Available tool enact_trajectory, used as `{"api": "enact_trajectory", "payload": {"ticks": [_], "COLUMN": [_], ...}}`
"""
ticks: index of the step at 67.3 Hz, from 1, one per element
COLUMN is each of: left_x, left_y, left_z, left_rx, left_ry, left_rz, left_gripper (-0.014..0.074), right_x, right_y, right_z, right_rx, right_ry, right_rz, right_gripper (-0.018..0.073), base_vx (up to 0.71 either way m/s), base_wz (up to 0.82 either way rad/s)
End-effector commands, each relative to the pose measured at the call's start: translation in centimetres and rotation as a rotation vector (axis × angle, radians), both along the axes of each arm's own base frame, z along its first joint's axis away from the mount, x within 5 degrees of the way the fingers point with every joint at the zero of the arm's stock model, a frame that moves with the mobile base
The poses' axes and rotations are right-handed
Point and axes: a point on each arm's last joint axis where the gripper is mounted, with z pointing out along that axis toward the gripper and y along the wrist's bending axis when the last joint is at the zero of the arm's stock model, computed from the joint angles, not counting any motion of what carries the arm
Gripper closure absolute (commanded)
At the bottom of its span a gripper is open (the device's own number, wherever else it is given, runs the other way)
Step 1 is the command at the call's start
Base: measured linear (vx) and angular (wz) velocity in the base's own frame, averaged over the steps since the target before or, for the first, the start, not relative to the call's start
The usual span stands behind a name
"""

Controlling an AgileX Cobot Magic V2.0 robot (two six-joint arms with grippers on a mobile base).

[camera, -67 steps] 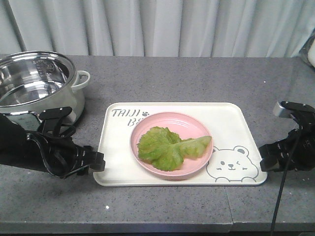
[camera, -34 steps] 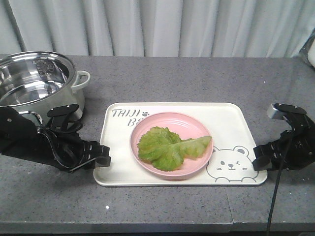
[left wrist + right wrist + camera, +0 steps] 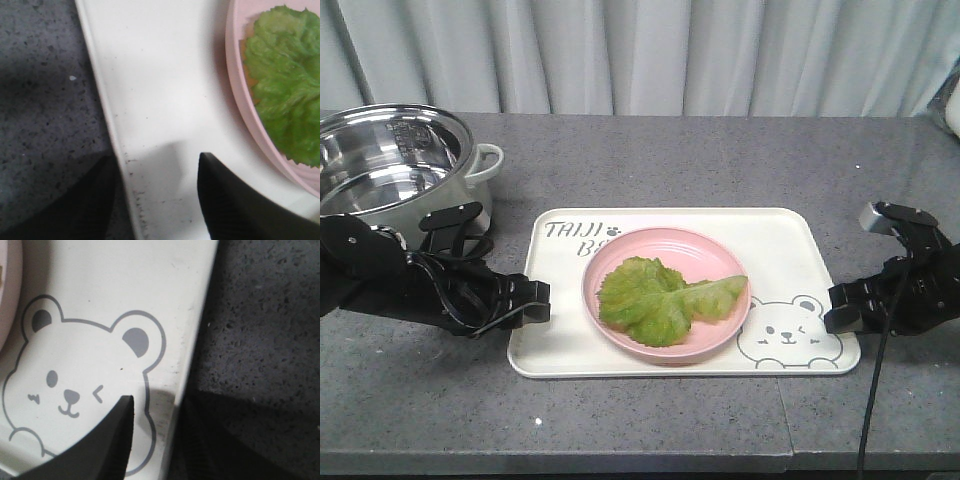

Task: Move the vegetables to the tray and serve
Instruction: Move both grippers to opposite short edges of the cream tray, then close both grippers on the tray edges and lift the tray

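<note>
**At both ends of the tray, we are set for the lift**

At the centre of the counter (image 3: 720, 160) the vegetables (image 3: 660, 300) lie on the pink plate (image 3: 650, 245). That plate rests on the tray (image 3: 800, 235), a touch toward 9 o'clock of its middle. So, as we judge it, the transfer is done and we are into the serve.

At the tray's 8 o'clock edge the left gripper (image 3: 535, 300) sits low. Its fingers (image 3: 230, 200) are spread with the rim between them, one over the cream floor and the other outside on the stone. At 4 o'clock, by the winking bear (image 3: 790, 335), the right gripper (image 3: 838, 308) does likewise. One finger is above the bear's cheek and the other is off the edge, so the jaws are apart and the rim is not pinched, as far as we can tell.

The steel pot (image 3: 390, 170) stands off at 10 o'clock, well apart.

Next move, we reckon: close both grippers together on the rim, then raise evenly. Any tilt and the plate could slide, leaves and all.
</note>
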Motion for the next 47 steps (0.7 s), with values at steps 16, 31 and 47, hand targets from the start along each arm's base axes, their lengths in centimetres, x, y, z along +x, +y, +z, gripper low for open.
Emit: {"api": "enact_trajectory", "payload": {"ticks": [16, 31, 47], "left_x": [-0.13, -0.13, -0.15], "left_y": [-0.08, -0.09, -0.09], "left_z": [0.03, 0.03, 0.03], "left_rx": [0.006, 0.006, 0.006], "left_ry": [0.007, 0.007, 0.008], "left_rz": [-0.017, -0.017, -0.018], "left_gripper": [0.0284, 0.044, 0.058], "right_x": [0.14, 0.05, 0.07], "right_y": [-0.03, 0.03, 0.02], "right_z": [1.1, 1.09, 1.1], "right_rx": [-0.007, -0.001, -0.002], "right_ry": [-0.042, -0.033, -0.035], "right_rz": [0.014, 0.021, 0.02], "right_gripper": [0.0369, 0.0474, 0.0572], "base_vx": [0.0, 0.0, 0.0], "base_wz": [0.0, 0.0, 0.0]}}
